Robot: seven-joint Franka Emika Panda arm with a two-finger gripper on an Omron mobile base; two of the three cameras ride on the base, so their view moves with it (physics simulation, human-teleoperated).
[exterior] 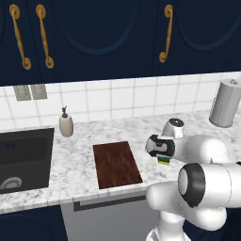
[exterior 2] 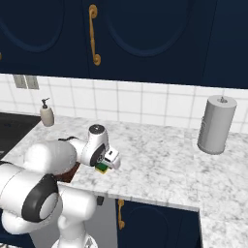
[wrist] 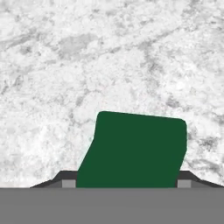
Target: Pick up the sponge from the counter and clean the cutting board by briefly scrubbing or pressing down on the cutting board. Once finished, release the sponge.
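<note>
The sponge point(exterior: 164, 161) point(exterior 2: 101, 168) lies on the speckled counter point(exterior: 80, 155) point(exterior 2: 160, 160), right of the cutting board point(exterior: 116, 164). Its green top point(wrist: 135, 148) sits between my two dark fingertips point(wrist: 66, 179), which press against both its sides. My gripper point(exterior: 163, 159) point(exterior 2: 102, 166) point(wrist: 127, 183) points straight down and is shut on the sponge. The dark reddish-brown board is bare; in the right base view my arm hides all but a corner of the board point(exterior 2: 72, 173).
A dark sink point(exterior: 23, 157) is sunk into the counter left of the board. A soap dispenser point(exterior: 66, 124) point(exterior 2: 46, 115) stands by the tiled wall. A tall grey canister point(exterior: 226, 103) point(exterior 2: 215, 125) stands at the far right. Navy cabinets hang overhead.
</note>
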